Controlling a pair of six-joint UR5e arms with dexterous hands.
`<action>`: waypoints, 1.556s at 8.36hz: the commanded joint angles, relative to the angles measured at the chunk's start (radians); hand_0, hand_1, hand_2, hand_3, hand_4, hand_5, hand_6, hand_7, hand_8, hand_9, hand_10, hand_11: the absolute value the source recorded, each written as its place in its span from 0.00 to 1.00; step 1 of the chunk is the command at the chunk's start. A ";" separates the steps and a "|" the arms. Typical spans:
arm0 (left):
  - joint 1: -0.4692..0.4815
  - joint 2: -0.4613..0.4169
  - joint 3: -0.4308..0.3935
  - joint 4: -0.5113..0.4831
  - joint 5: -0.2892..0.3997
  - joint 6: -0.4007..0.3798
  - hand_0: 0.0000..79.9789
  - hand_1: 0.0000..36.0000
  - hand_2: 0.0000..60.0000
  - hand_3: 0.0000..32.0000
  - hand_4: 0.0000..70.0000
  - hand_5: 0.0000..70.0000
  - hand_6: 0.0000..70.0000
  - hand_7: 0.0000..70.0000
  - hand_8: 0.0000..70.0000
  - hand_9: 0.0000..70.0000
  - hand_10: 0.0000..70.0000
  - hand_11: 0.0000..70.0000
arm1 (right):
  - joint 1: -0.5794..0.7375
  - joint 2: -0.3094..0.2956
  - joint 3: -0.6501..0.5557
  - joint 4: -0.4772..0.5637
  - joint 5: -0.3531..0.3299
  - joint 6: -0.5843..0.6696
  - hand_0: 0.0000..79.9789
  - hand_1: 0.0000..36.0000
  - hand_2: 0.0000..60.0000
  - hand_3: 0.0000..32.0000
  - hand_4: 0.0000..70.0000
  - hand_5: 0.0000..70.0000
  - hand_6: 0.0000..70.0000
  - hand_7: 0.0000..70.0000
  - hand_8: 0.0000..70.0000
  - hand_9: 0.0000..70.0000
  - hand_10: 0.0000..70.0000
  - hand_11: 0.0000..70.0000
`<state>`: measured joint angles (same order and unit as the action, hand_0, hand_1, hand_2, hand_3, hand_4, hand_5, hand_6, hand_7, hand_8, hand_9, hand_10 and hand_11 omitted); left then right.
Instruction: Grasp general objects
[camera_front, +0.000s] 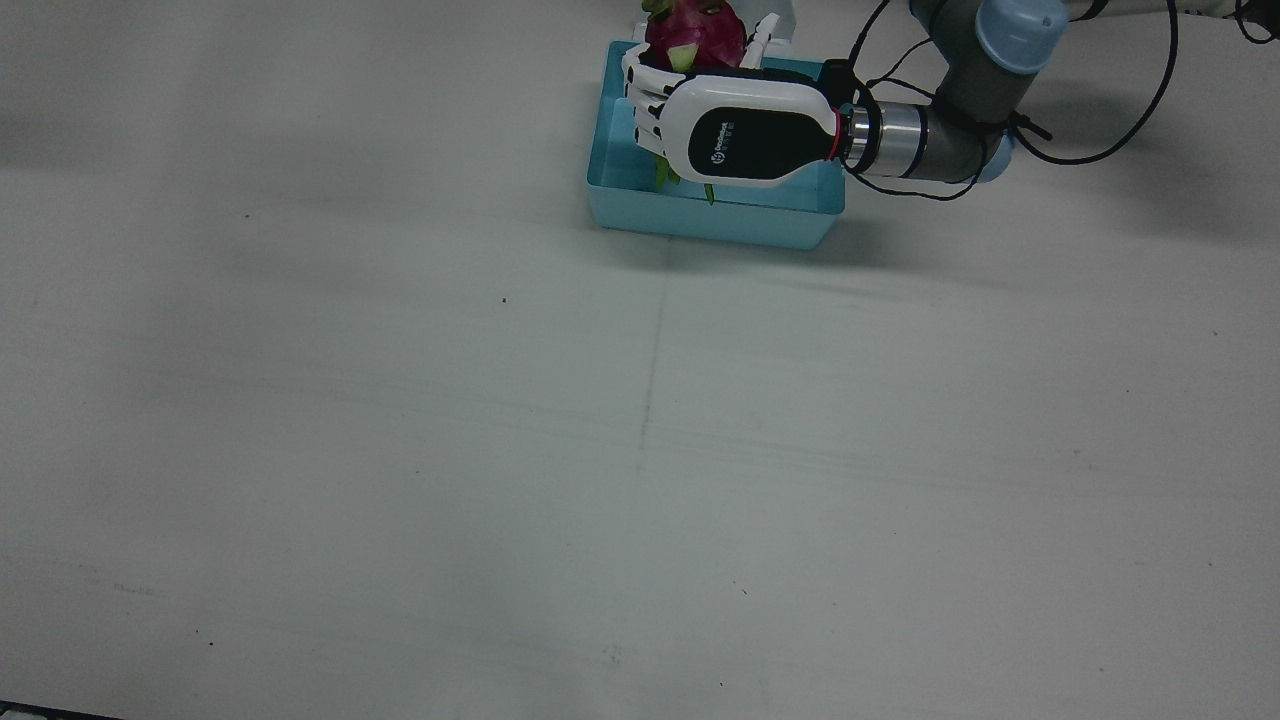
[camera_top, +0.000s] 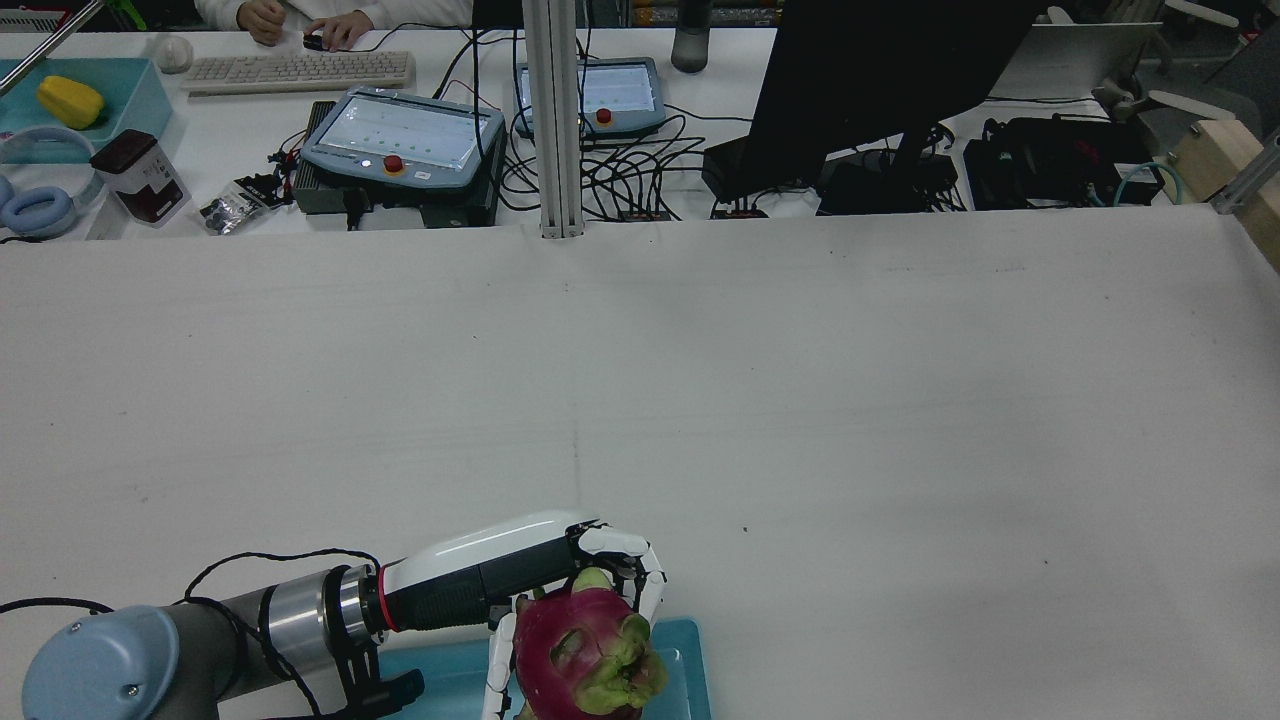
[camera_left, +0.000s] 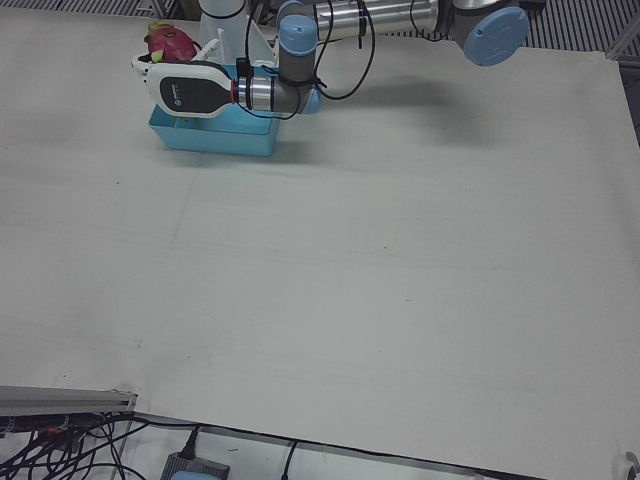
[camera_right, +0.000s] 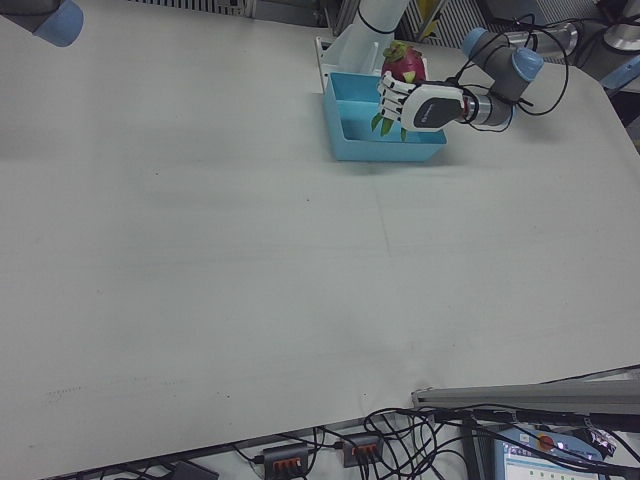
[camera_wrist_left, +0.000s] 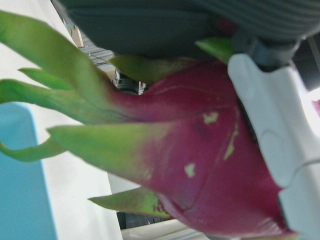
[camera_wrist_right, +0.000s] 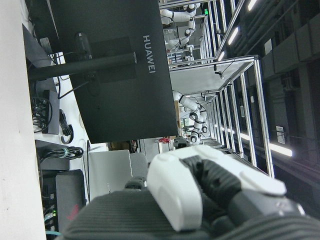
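1. The left hand (camera_front: 735, 130) holds a dragon fruit (camera_front: 693, 38) above a light blue bin (camera_front: 715, 215).
2. The fingers (camera_top: 640, 575) curl around the far side of the fruit, and another finger (camera_top: 497, 665) presses on the side nearer the arm. So the hand is clamped on the fruit, with the fruit between them.
3. In the rear view the dragon fruit (camera_top: 585, 655) is dark pink with green tips, and its end faces up toward the camera.
4. The back of the hand is white and black, and in the front view it hides most of the fruit.
5. Thin green leaves (camera_front: 662, 175) of the fruit hang down under the hand, over the inside of the bin.
6. In the left hand view the dragon fruit (camera_wrist_left: 200, 165) fills the picture. A white finger (camera_wrist_left: 272, 115) lies flat on its pink skin, and the blue bin (camera_wrist_left: 22, 175) is below it.
7. The bin sits on the white table (camera_front: 400, 400), at the robot's edge of it, close to the arm's stand. The rest of the table is bare.
8. The right hand (camera_wrist_right: 200, 190) shows only in its own camera, close up. It is well away from the bin. I cannot tell if its fingers are apart or together.
9. That camera also sees the back of a black Huawei monitor (camera_wrist_right: 115, 70).
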<state>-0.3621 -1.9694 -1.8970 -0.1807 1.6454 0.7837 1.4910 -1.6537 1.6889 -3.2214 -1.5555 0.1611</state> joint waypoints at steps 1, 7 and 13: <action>0.035 0.003 0.001 -0.036 0.037 0.000 0.73 0.54 0.15 0.00 0.33 1.00 0.47 0.63 0.28 0.42 0.38 0.57 | 0.000 0.000 0.000 0.000 0.000 0.000 0.00 0.00 0.00 0.00 0.00 0.00 0.00 0.00 0.00 0.00 0.00 0.00; 0.029 0.041 0.003 -0.139 0.027 -0.008 0.73 0.59 0.00 0.00 0.08 0.00 0.00 0.01 0.00 0.00 0.02 0.07 | 0.000 0.000 0.000 0.000 0.000 0.000 0.00 0.00 0.00 0.00 0.00 0.00 0.00 0.00 0.00 0.00 0.00 0.00; 0.023 0.089 0.007 -0.194 -0.003 -0.014 0.71 0.59 0.00 0.37 0.00 0.00 0.00 0.00 0.00 0.00 0.00 0.01 | 0.000 0.000 0.000 0.000 0.000 0.000 0.00 0.00 0.00 0.00 0.00 0.00 0.00 0.00 0.00 0.00 0.00 0.00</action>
<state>-0.3328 -1.8821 -1.8958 -0.3798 1.6465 0.7730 1.4910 -1.6537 1.6889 -3.2214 -1.5554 0.1611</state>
